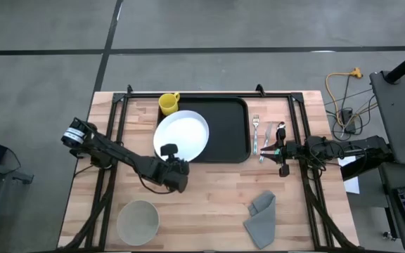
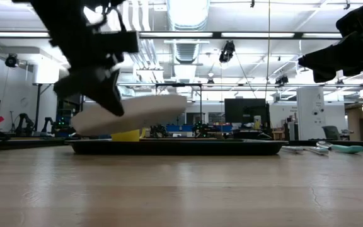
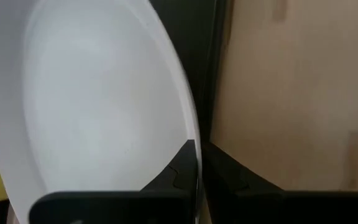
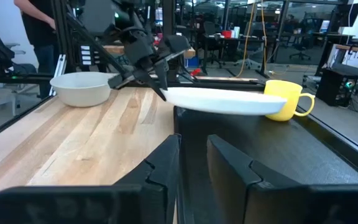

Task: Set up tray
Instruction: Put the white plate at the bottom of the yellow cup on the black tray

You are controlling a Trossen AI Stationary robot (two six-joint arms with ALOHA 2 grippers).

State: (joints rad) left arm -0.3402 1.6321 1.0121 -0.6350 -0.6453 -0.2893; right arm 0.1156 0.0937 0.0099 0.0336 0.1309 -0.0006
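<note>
The black tray (image 1: 227, 126) lies at the table's far middle. A yellow mug (image 1: 169, 103) stands at its far left corner. A round white plate (image 1: 181, 135) hangs over the tray's left part, with my left gripper (image 1: 170, 156) shut on its near rim. In the low view the plate (image 2: 131, 113) is tilted and clear of the tray (image 2: 232, 147). My right gripper (image 1: 269, 150) waits level, just right of the tray. Its fingers (image 4: 194, 168) stand slightly apart with nothing between them. My left gripper pinches the plate's rim (image 3: 195, 155) at the plate's near edge. One finger (image 3: 179, 171) lies on the upper face and the other (image 3: 229, 174) under the rim. The fingers slant down from the table's near left. The plate is lifted clear of the tray, tilted.
A fork (image 1: 256, 132) and other cutlery (image 1: 278, 131) lie right of the tray, by my right gripper. A grey cloth (image 1: 262, 214) lies crumpled at the near right. A pale bowl (image 1: 138, 221) stands at the near left. Bare wood shows in the near middle.
</note>
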